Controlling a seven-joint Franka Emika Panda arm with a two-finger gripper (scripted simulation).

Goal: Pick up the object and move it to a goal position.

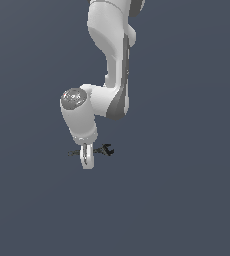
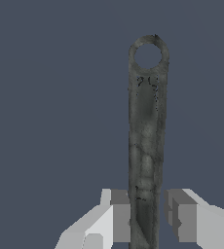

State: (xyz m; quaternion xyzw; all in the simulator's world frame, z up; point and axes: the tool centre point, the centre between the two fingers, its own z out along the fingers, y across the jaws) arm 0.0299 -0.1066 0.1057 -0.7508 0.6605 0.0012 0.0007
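The object (image 1: 106,149) is a thin dark grey wrench lying flat. Its forked jaw end points to the exterior view's right, and its middle is hidden behind my fingers. In the wrist view the object (image 2: 145,121) shows as a long handle ending in a ring. My gripper (image 1: 87,161) hangs straight down over the handle's middle. In the wrist view the gripper (image 2: 148,219) straddles the handle. One pad (image 2: 120,219) sits against the handle's side, and a narrow gap separates the other pad (image 2: 182,219) from it. The gripper is open around the handle.
Plain dark blue-grey ground (image 1: 187,200) surrounds the tool on all sides. The white arm (image 1: 112,60) rises above the gripper toward the top of the exterior view.
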